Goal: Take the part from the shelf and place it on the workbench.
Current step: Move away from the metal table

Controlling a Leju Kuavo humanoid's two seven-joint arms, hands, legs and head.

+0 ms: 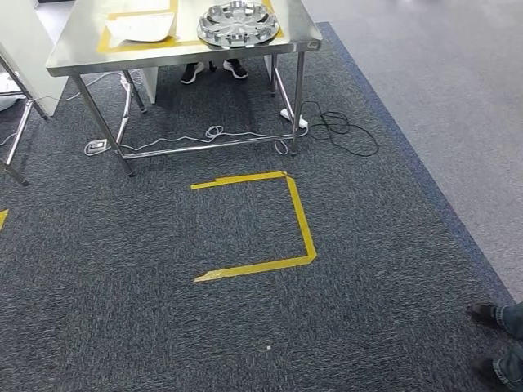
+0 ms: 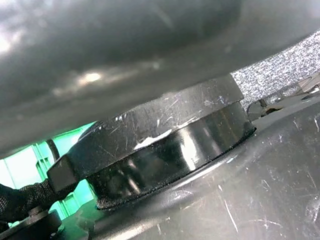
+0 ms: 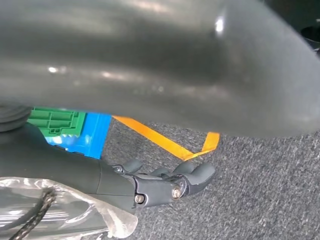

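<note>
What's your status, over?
Right hand hangs over carpet, nothing in it. Hubcap lies on bench. Cables on floor by bench legs; person's feet at right.

The counter (image 1: 80,45) is brushed stainless steel, smooth with a dull sheen, and on it, at the right end, the part (image 1: 237,23) looks like glossy silver plastic or metal, brightly reflective, next to a sheet of matt white paper (image 1: 140,27). Below the counter the floor (image 1: 154,327) is rough, matt dark grey carpet with smooth yellow tape (image 1: 299,216) stuck to it. In the right wrist view the fingers (image 3: 196,175) look like smooth dark plastic with metal screws, lightly satin, over the same coarse carpet.
</note>
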